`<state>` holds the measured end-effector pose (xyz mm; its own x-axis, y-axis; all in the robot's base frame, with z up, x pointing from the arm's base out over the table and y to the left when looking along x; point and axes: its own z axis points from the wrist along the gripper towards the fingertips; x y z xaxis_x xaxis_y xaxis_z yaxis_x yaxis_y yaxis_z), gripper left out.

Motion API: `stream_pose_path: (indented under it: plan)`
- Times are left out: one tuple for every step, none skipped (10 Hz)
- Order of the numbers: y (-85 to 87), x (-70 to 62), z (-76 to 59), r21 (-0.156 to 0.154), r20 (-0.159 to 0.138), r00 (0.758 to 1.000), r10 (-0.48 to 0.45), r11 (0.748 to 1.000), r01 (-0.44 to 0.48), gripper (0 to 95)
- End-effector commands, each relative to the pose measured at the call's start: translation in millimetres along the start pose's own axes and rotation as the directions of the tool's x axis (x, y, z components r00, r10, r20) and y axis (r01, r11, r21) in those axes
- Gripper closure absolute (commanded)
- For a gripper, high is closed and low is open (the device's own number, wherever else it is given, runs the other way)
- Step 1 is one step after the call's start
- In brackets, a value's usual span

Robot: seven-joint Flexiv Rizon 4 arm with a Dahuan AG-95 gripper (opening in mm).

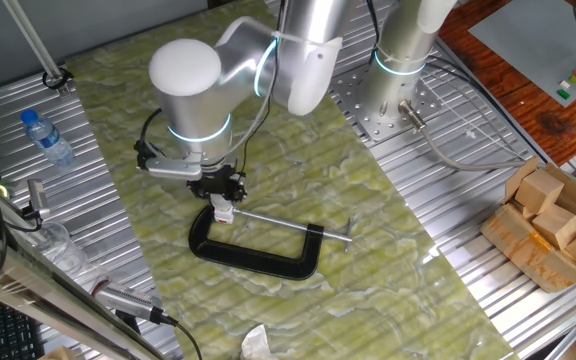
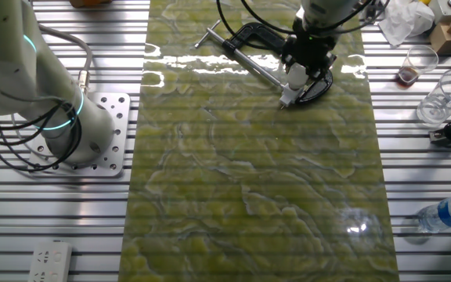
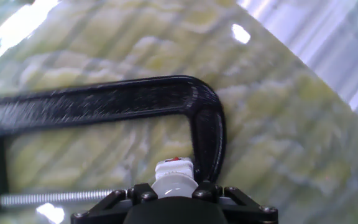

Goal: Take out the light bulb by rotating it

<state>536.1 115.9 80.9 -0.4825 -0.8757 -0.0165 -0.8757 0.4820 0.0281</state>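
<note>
a robotics lab: slatted aluminium table, bolted arm base, cables, power strip.

My arm is mostly brushed silver with fat white round joint caps, and there's a glowing cyan ring at each joint. Black cables loop around the wrist. The tool is small and black, with shiny screws showing on its frame in the hand view.
</note>
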Motion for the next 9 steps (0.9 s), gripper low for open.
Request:
stream_pose_path:
  plan:
    - [0.0,-0.3,-2.0,-0.004,0.004,0.988,-0.152,0.988,0.152,95.0]
    - [0.0,-0.3,-2.1,-0.001,0.000,0.983,-0.185,0.983,0.185,95.0]
    - [0.0,-0.3,-2.1,0.000,-0.002,0.980,-0.198,0.980,0.198,95.0]
    - [0.0,-0.3,-2.1,0.000,-0.002,0.978,-0.207,0.978,0.207,95.0]
    - [0.0,-0.4,-2.6,0.000,-0.004,0.976,-0.220,0.976,0.220,95.0]
    - [0.0,-0.5,-3.7,0.000,-0.003,0.972,-0.235,0.972,0.235,95.0]
    - [0.0,-0.7,-6.0,-0.001,-0.005,0.971,-0.238,0.971,0.238,95.0]
    - [0.0,-0.9,-9.2,-0.001,-0.008,0.971,-0.240,0.971,0.240,95.0]
    - [0.2,-1.3,-15.2,0.003,-0.017,0.972,-0.236,0.972,0.236,95.0]
